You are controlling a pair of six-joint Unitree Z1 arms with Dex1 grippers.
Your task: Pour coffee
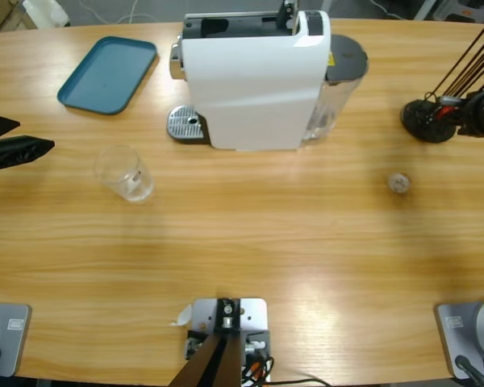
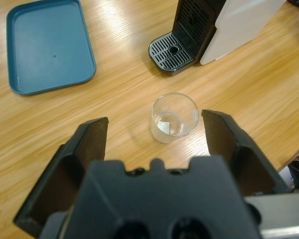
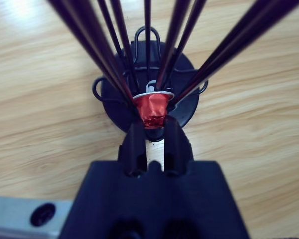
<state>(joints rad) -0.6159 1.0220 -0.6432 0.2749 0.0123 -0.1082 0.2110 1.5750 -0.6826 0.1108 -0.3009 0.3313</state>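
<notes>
My left gripper (image 2: 154,137), jaws spread wide, hovers near the glass tumbler (image 1: 126,173), left of the white coffee machine (image 1: 254,76); any coffee inside is hard to make out. My right gripper (image 3: 153,130) pinches a red capsule (image 3: 153,109) at the wire rack (image 1: 431,117), partly cut off.

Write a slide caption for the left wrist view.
Open left gripper faces a glass, near a blue tray and coffee machine.

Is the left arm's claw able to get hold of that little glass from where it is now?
Probably yes. The left gripper is open, the glass stands upright just ahead of it, and only bare table lies between them.
</notes>
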